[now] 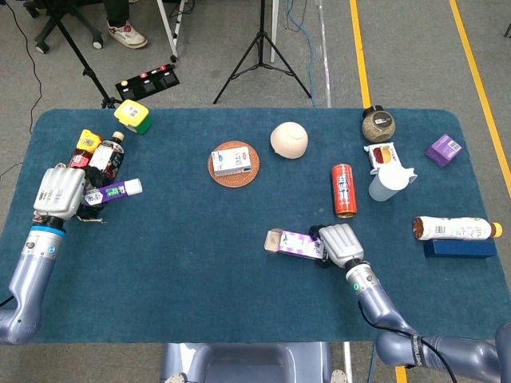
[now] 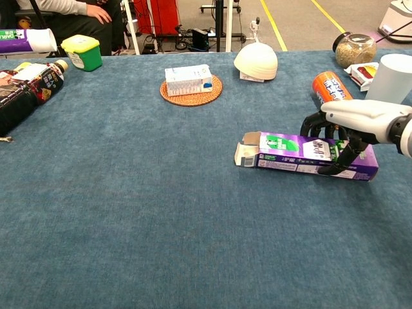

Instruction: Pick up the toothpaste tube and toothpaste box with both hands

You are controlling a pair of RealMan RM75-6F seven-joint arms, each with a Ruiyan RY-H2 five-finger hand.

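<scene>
Blue felt covers the tabletop (image 1: 200,263), which stands on a grey floor with yellow tape lines and a tripod behind it. Take the woven coaster (image 1: 234,163) with its small carton as the landmark. Well to the coaster's left, the left hand (image 1: 57,191) is clamped around the toothpaste tube (image 1: 112,190); the tube's white cap pokes out toward the coaster, and in the chest view the tube (image 2: 26,40) shows high at the frame's edge, so it looks lifted off the felt, above the dark bottles (image 1: 105,155) lying there. Toward the near edge and to the right of the coaster, the toothpaste box (image 2: 302,154) lies on its long side with its end flap open toward the left. The right hand (image 2: 347,132) is draped over the box's right end, dark thumb (image 2: 335,151) curled down its front face and the fingers apparently behind it. The grip looks closed on the box, though the box appears to sit on the felt or barely off it.

My read: the tube half of the job is done, and the box grasp is being secured. Next comes a straight lift of the right hand, keeping the long box level so its free end does not sag or swing, and clear of the red can (image 1: 343,190) just beyond it.
</scene>
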